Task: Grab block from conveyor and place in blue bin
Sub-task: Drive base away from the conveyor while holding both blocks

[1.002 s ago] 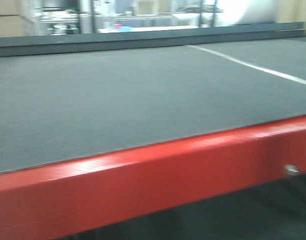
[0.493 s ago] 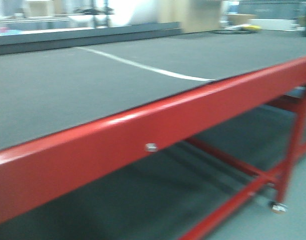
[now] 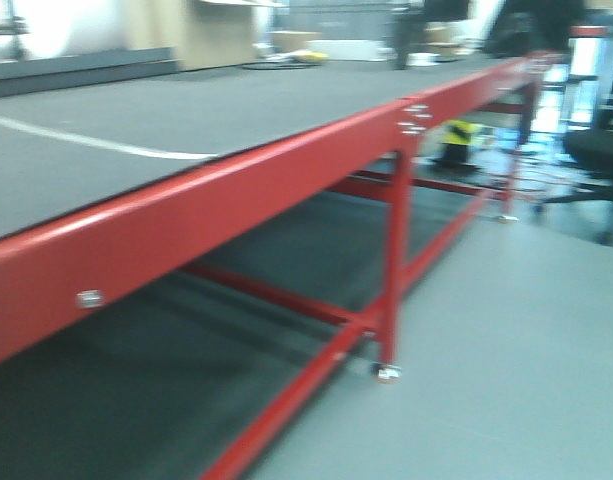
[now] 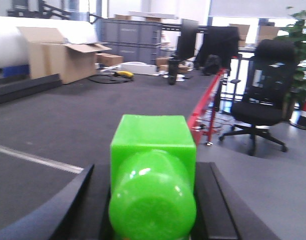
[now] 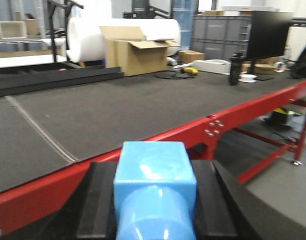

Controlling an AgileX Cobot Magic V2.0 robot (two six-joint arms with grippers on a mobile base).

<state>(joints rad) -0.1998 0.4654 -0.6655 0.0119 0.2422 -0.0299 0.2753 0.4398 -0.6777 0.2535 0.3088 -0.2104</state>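
Left wrist view: the left gripper [image 4: 153,170] had its dark fingers [image 4: 88,195] closed narrow on a green block [image 4: 153,145], held above the grey belt of the conveyor [image 3: 136,110]; right wrist view, and the right gripper [image 5: 153,167] had a blue block [image 5: 155,160] clamped the same way, the red frame [image 3: 236,200] showing just past it; out front, a white line [image 3: 86,145] crossed the belt; a cardboard box [image 5: 133,55] sat at the belt's far edge; an office chair [image 4: 260,110] stood off to the side.

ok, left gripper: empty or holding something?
Holding: a green block sits between the fingers of the left gripper, touching both, in the left wrist view. The right gripper holds a blue block likewise.
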